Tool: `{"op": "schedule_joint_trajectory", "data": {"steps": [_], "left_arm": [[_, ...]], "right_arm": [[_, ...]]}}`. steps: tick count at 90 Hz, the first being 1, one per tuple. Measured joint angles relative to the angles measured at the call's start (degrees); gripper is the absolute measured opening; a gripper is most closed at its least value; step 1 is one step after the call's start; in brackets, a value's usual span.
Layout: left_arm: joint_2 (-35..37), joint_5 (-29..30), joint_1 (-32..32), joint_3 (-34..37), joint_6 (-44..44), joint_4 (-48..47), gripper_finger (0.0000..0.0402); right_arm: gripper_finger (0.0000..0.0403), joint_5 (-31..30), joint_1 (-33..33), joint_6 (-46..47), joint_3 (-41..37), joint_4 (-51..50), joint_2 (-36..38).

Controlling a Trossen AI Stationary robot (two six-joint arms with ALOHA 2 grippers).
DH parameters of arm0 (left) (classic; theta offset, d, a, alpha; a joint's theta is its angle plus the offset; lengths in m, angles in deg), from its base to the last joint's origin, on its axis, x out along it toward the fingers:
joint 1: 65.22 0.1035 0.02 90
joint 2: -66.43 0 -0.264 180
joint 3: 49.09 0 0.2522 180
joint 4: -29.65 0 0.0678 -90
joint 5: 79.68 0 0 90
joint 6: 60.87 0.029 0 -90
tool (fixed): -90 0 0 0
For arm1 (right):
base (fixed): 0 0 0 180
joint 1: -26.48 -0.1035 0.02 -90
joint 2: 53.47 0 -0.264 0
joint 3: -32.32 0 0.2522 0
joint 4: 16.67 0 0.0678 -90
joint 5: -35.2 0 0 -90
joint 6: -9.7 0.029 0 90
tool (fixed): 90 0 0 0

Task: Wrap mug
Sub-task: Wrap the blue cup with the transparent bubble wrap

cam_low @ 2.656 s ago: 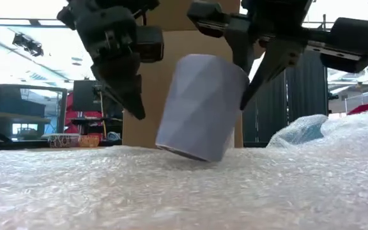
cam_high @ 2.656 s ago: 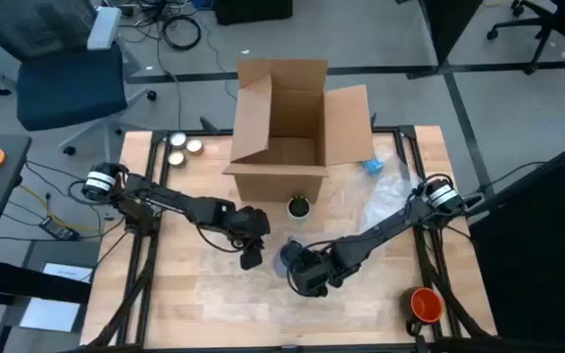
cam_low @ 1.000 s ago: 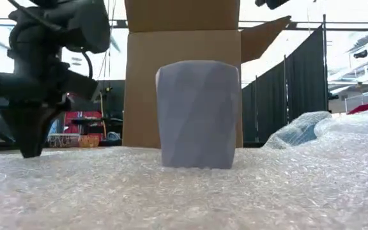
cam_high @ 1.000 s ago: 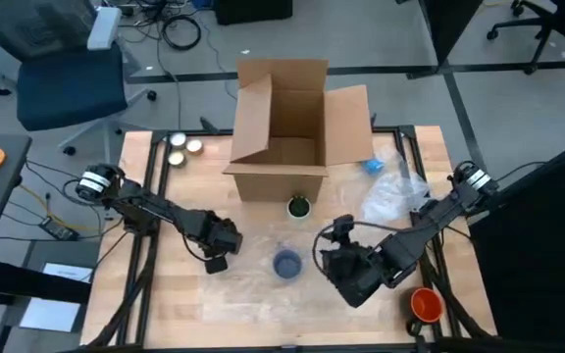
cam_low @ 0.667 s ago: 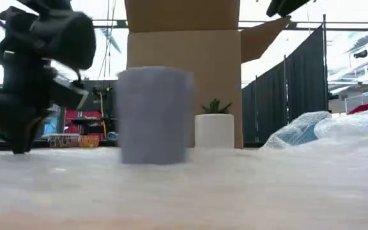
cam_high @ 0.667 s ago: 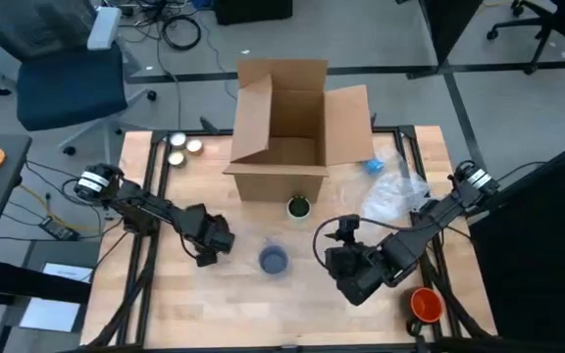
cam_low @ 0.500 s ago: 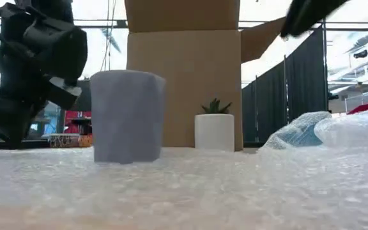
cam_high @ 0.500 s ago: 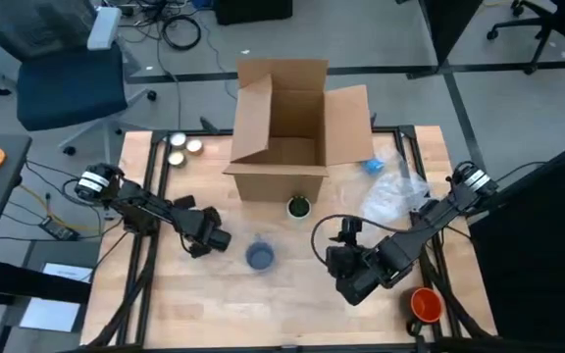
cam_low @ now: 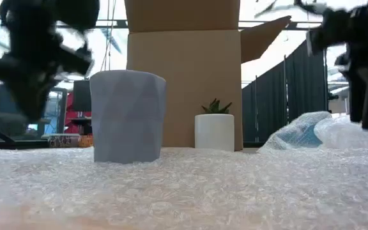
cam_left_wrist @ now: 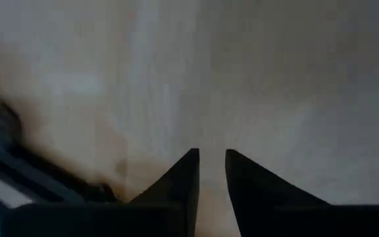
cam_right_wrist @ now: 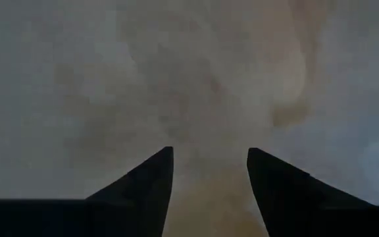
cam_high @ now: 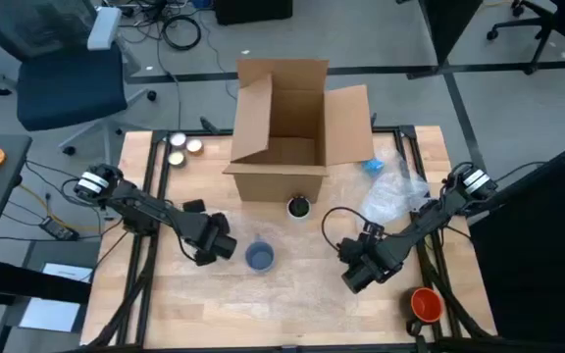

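Observation:
A blue-grey faceted mug (cam_high: 259,257) (cam_low: 128,116) stands upright, its base on a clear bubble-wrap sheet (cam_low: 190,188) spread over the wooden table. My left gripper (cam_high: 212,251) (cam_left_wrist: 210,155) hovers just left of the mug, pointing down, with a narrow gap between its fingers and nothing in it. My right gripper (cam_high: 354,278) (cam_right_wrist: 209,153) is open over the sheet, to the mug's right, with nothing between its fingers. Both show blurred in the low view.
An open cardboard box (cam_high: 292,127) stands at the far middle, with a small white plant pot (cam_high: 299,207) in front of it. Crumpled bubble wrap (cam_high: 388,196) lies at the far right, an orange mug (cam_high: 426,304) at the near right, two tins (cam_high: 182,145) at the far left.
The mug has slid toward the table's left on the bubble wrap, staying upright, and now stands still. My left gripper went toward the left and far edges, then came back a little toward the mug. My right gripper has turned and come down into the low view.

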Motion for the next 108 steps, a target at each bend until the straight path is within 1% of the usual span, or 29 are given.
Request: {"op": "schedule_joint_trajectory", "data": {"steps": [7,13,20,27,35,49,53,66,75,80,86,96,108], "left_arm": [[0.0,3.1,-0.9,-3.0,2.0,2.1,0.006],[0.0,3.5,-1.5,-4.5,4.5,5.7,0.006],[0.0,1.6,-2.4,-5.2,8.4,8.8,0.006],[0.0,-2.0,-2.9,-5.2,11.5,11.6,0.006],[0.0,-3.7,-3.2,-5.2,11.9,13.5,0.006],[0.0,-7.5,-3.3,-3.9,11.9,18.7,0.006],[0.0,-8.2,-3.3,-3.5,11.9,19.8,0.006],[0.0,-9.7,-3.5,-1.9,11.7,21.1,0.006],[0.0,-9.9,-3.6,-1.2,11.7,21.0,0.006],[0.0,-9.9,-3.6,-0.7,11.7,20.9,0.006],[0.0,-9.8,-3.6,-0.3,11.7,21.6,0.006],[0.0,-8.6,-3.6,0.3,11.7,23.2,0.006],[0.0,-8.0,-3.5,0.6,12.2,25.6,0.006]], "right_arm": [[0.0167,0.3,1.0,2.6,-2.5,3.0,0.0],[0.0164,0.4,1.8,3.5,-4.1,6.5,0.0],[0.0158,0.2,2.8,2.2,-6.0,12.3,0.0],[0.0142,0.3,3.7,0.6,-7.2,15.2,0.0],[0.0109,1.2,4.5,-0.6,-7.3,15.6,0.0],[0.0022,1.3,5.6,-0.6,-7.3,15.9,0.0],[0.0009,1.8,6.2,-1.2,-7.3,15.9,0.0],[0.0004,4.2,7.9,-2.5,-7.1,15.4,0.0],[0.0002,6.9,8.9,-4.9,-4.9,11.4,0.1],[0.0007,7.8,9.1,-7.7,-3.2,9.5,0.2],[0.0012,7.2,9.1,-11.2,-1.4,7.6,0.2],[0.0022,4.6,8.8,-17.3,-0.6,8.1,0.2],[0.004,4.1,9.0,-19.4,-2.1,8.2,0.0]]}}
